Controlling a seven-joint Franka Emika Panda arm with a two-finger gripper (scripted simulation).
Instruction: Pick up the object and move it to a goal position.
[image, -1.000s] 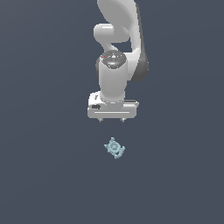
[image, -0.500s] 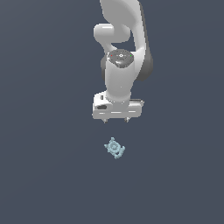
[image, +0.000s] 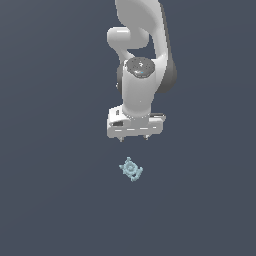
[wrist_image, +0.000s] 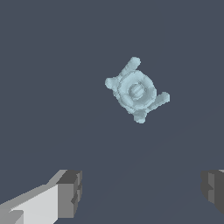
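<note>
In the exterior view, the white arm pointed its gripper (image: 133, 139) down at the dark grey floor (image: 50, 200). The pale light-blue knobby piece (image: 131, 169) lay on that floor, just below the fingertips and clear of them.

In the wrist view, the fingers (wrist_image: 70, 192) stood spread wide and empty, the knobby piece (wrist_image: 136, 90) apart from them.

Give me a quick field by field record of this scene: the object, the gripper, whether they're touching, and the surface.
object: pale light-blue knobby piece, ringed round centre, small lobes, lying on the surface
gripper: jaws open, holding nothing, fingers wide apart
contact: none; a gap separates gripper and piece in the exterior view
surface: plain dark grey-blue floor
</note>
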